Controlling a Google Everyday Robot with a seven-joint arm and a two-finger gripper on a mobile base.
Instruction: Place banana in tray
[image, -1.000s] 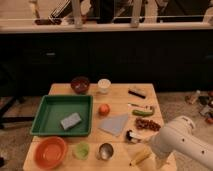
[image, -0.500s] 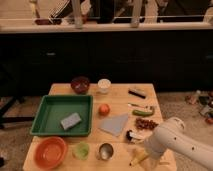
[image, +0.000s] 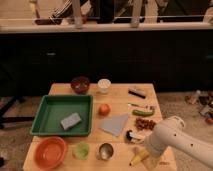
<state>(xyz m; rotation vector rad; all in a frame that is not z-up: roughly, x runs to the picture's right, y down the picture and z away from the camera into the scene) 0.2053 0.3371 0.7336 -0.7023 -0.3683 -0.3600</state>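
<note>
A wooden table (image: 122, 99) stands on a speckled grey floor (image: 175, 102), before dark cabinets (image: 100, 60) under a pale countertop (image: 125, 27).

The white arm (image: 172, 137) hangs over the near corner of the wooden table (image: 120, 89), and its gripper (image: 145, 149) sits right at the banana (image: 136, 159), which lies flat on the tabletop; I cannot tell whether they touch. Nearest the gripper otherwise is a black-and-white object just beyond it, with a heap of reddish bits (image: 145, 123) behind that. The green tray (image: 62, 98) lies well apart from the gripper, across the table, with a grey block (image: 71, 120) inside it and an orange bowl (image: 49, 151) beside its near rim.
</note>
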